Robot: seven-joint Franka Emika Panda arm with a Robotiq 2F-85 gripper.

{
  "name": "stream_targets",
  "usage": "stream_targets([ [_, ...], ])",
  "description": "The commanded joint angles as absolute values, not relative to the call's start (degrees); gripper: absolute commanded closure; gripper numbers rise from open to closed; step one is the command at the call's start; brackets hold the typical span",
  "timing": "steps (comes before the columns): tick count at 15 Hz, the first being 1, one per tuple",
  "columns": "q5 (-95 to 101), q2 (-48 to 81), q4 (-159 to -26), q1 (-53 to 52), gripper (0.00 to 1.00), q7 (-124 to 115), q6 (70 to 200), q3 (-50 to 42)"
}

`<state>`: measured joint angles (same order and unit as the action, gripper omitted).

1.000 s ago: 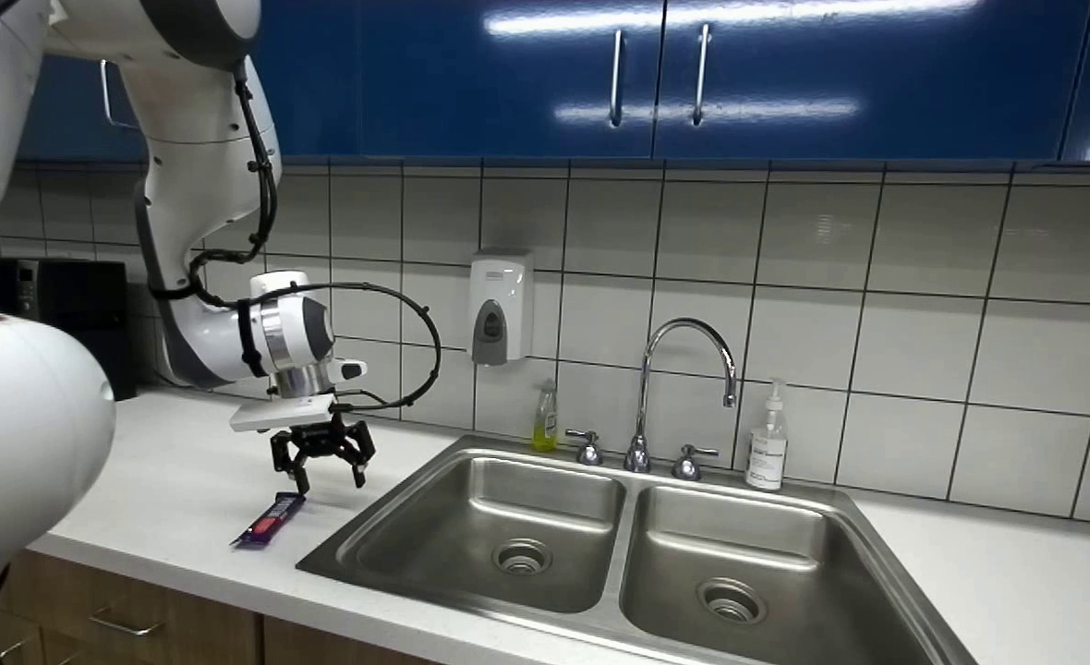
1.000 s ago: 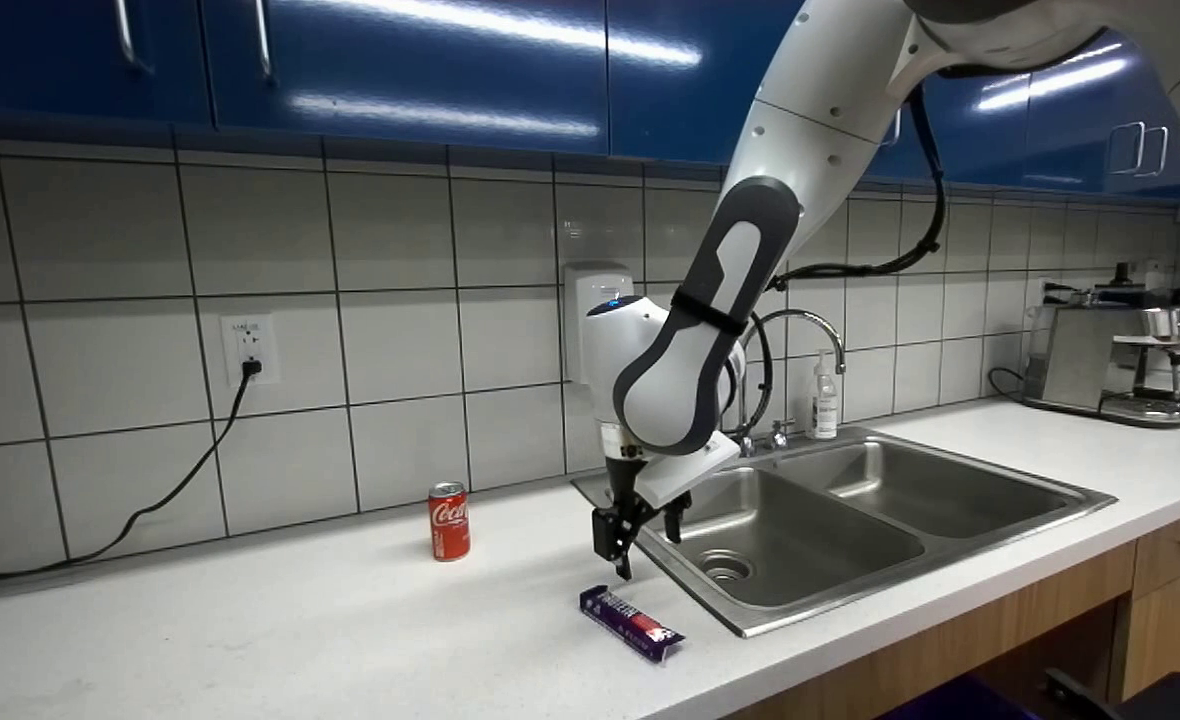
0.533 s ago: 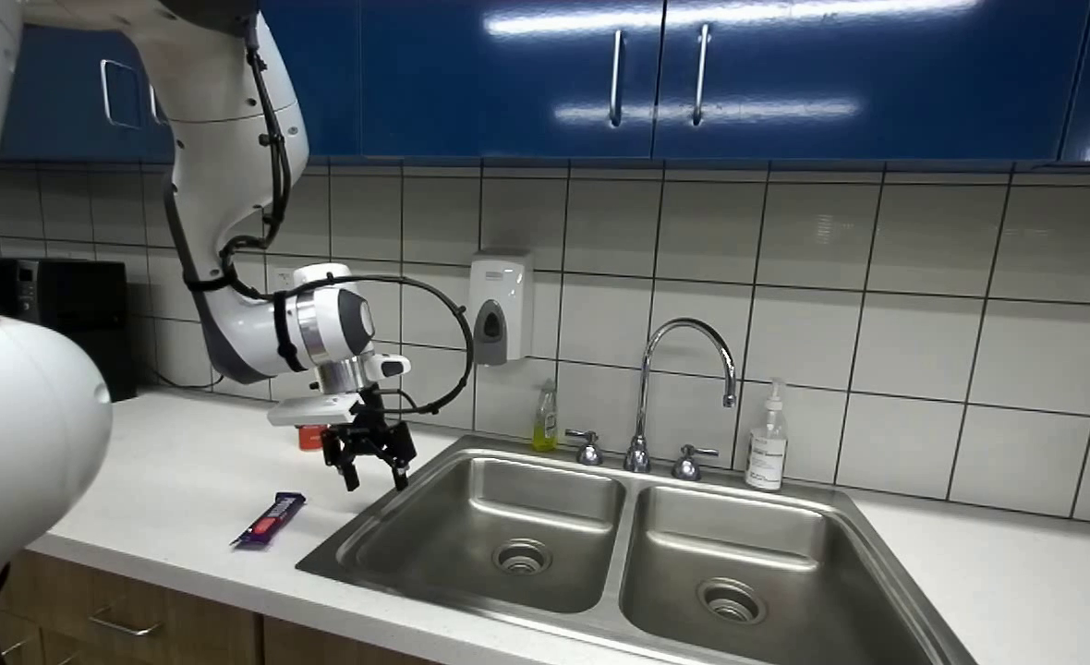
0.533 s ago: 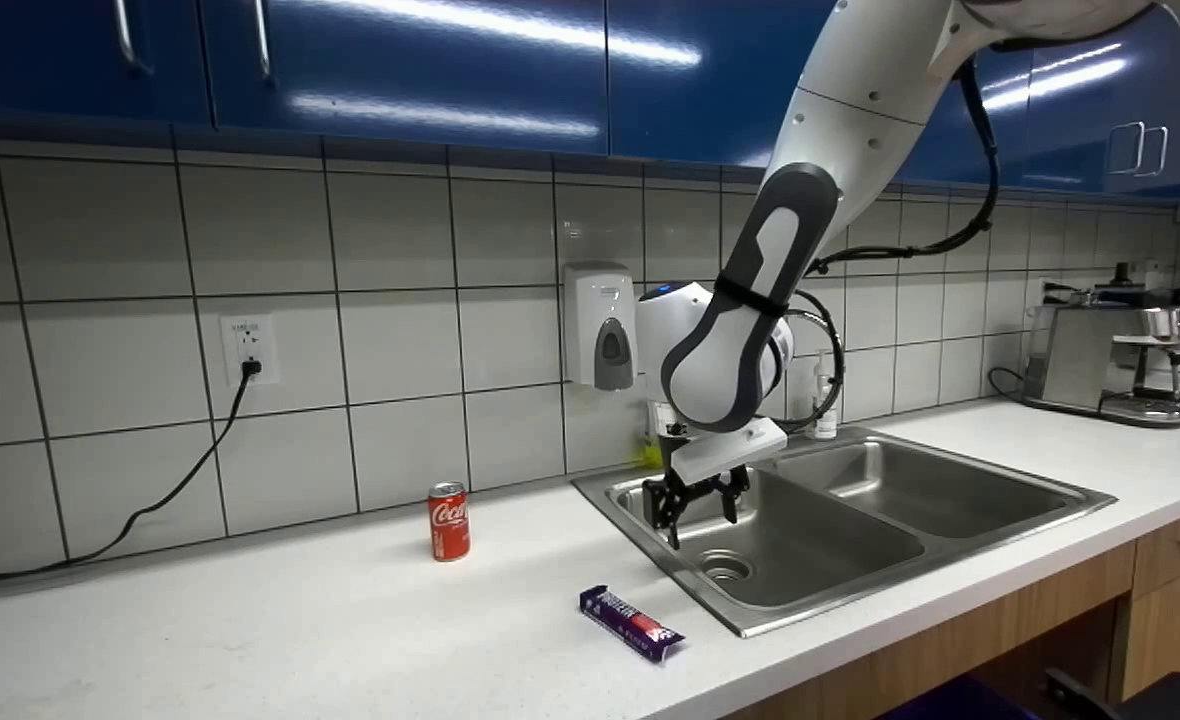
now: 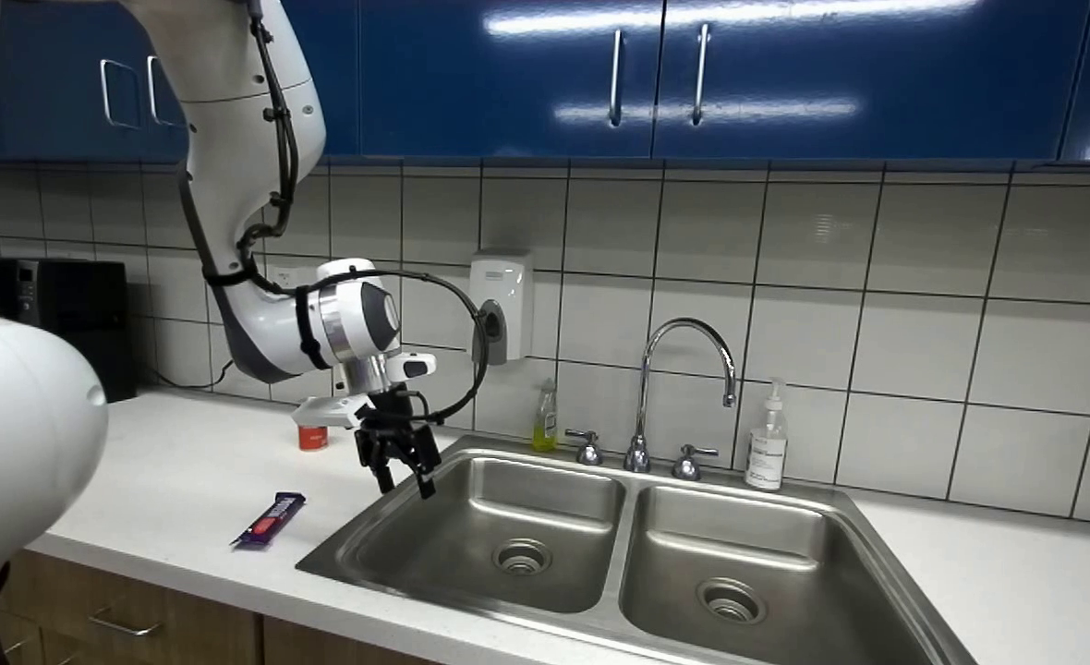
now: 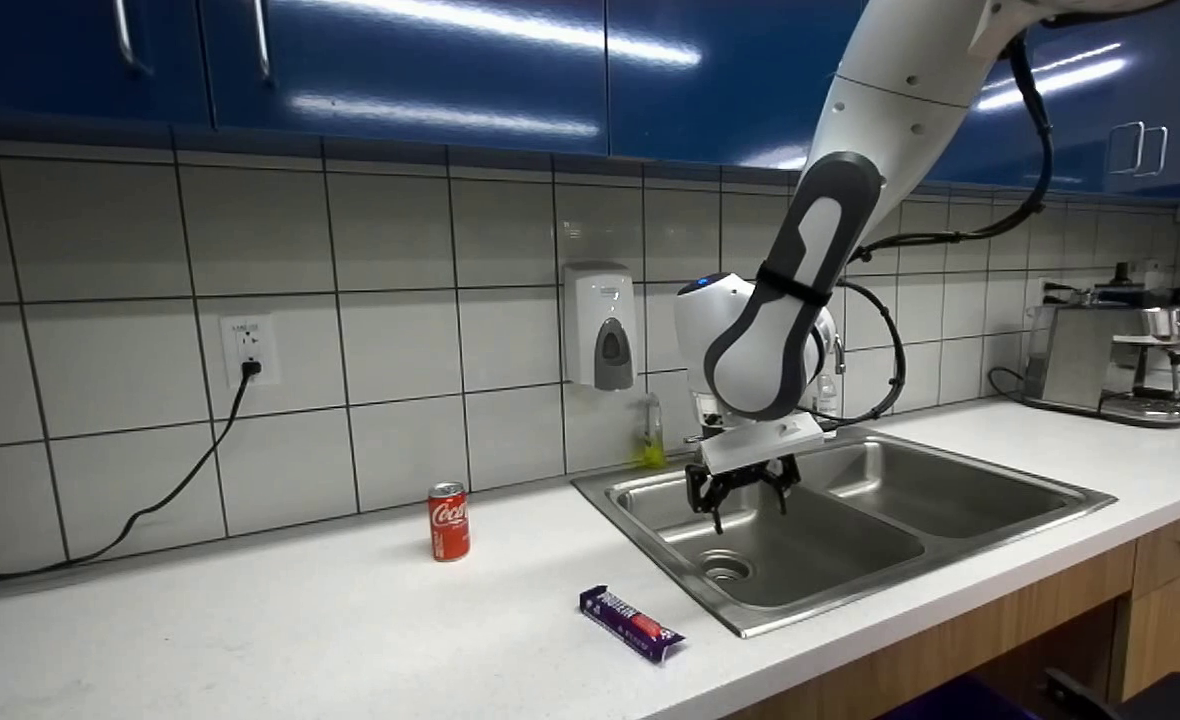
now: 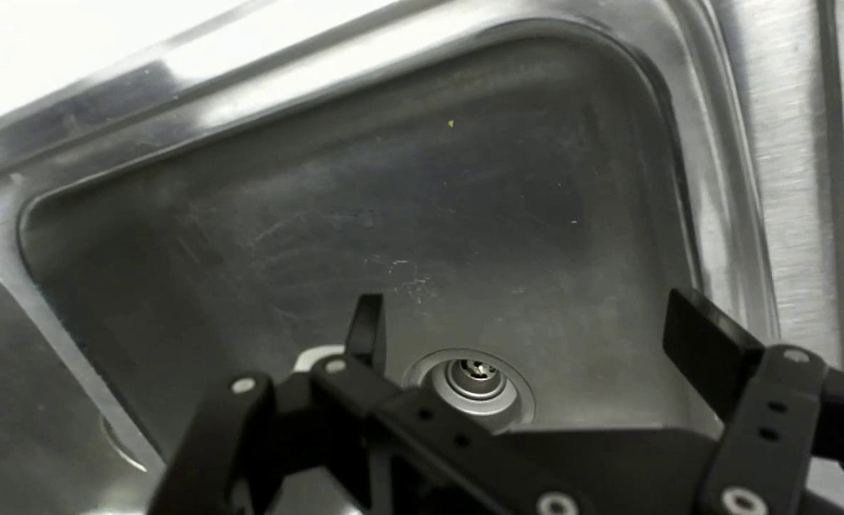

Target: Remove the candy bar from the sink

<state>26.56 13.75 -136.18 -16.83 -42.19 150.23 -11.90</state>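
Note:
The candy bar (image 5: 271, 520), in a dark purple wrapper with red marks, lies flat on the white counter beside the sink (image 5: 623, 545). In an exterior view the bar (image 6: 632, 625) lies just off the near corner of the sink rim (image 6: 698, 577). My gripper (image 5: 406, 487) hangs above the edge of the basin nearest the bar, apart from the bar; it also shows in an exterior view (image 6: 750, 515). In the wrist view the gripper (image 7: 529, 322) has its fingers wide apart with nothing between them. Below are the bare basin and drain; the bar is out of that view.
A red can (image 6: 449, 522) stands on the counter near the wall. The curved chrome tap (image 5: 643, 397), a yellow soap bottle (image 5: 546, 420) and a white pump bottle (image 5: 768, 453) stand behind the basins. A dispenser (image 5: 501, 305) hangs on the tiles. A coffee machine (image 6: 1100, 350) stands beyond.
My gripper has moved away from the bar, over the counter and to above the sink basin, staying open. The red can has come into view behind it. The bar has not moved.

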Motion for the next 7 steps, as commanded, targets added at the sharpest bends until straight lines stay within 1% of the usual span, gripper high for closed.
stream_targets([
  [1, 27.89, 13.40, -136.30, -14.29, 0.00, -43.35, 149.72, -9.72],
  [7, 28.06, 13.21, -136.57, -14.08, 0.00, -44.02, 149.64, -9.71],
])
